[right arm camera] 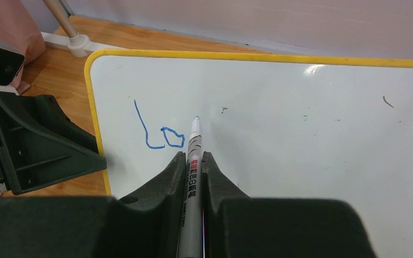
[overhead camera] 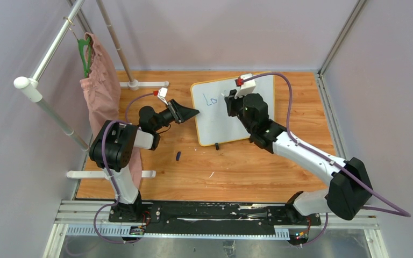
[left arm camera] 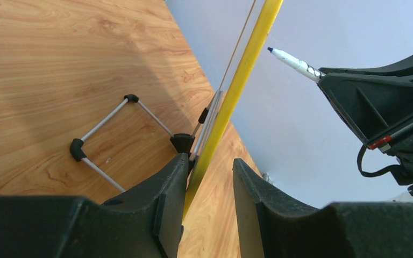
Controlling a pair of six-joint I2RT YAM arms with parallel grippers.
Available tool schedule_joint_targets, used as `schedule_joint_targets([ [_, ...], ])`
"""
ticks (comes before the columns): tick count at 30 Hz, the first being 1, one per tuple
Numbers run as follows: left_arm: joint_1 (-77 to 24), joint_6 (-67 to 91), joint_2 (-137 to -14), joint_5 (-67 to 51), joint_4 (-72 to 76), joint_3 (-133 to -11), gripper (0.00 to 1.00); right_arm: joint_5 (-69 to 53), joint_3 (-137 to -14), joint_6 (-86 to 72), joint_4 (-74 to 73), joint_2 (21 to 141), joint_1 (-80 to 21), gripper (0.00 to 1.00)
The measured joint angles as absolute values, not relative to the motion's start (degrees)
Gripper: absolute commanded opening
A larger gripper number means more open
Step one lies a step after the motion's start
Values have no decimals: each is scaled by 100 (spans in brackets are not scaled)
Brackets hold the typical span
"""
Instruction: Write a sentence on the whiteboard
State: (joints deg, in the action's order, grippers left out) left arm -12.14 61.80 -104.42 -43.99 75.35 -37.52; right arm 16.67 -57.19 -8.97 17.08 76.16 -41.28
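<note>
The whiteboard (overhead camera: 231, 121) stands tilted at the back middle of the wooden table, with a yellow rim (left arm camera: 236, 80). The blue letters "Lo" (overhead camera: 210, 100) are on it, at its upper left (right arm camera: 161, 134). My right gripper (overhead camera: 235, 101) is shut on a white marker (right arm camera: 193, 161); its tip is at the board just right of the "o". The marker also shows in the left wrist view (left arm camera: 296, 62). My left gripper (overhead camera: 193, 112) is open and straddles the board's left rim (left arm camera: 209, 164); the rim lies against one finger, and the other finger is apart from it.
A small blue cap (overhead camera: 178, 156) lies on the table in front of the board's left corner. A pink cloth (overhead camera: 101, 91) hangs from a white pipe rack (overhead camera: 43, 99) at the left. The board's wire stand (left arm camera: 102, 140) rests on the wood behind it.
</note>
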Motion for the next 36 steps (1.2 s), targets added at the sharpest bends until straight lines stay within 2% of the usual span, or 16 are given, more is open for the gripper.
schedule_joint_targets([
  [36, -1214, 6219, -10442, -4401, 7540, -3752, 41, 1457, -5704, -956, 1717, 8029, -4110, 0],
])
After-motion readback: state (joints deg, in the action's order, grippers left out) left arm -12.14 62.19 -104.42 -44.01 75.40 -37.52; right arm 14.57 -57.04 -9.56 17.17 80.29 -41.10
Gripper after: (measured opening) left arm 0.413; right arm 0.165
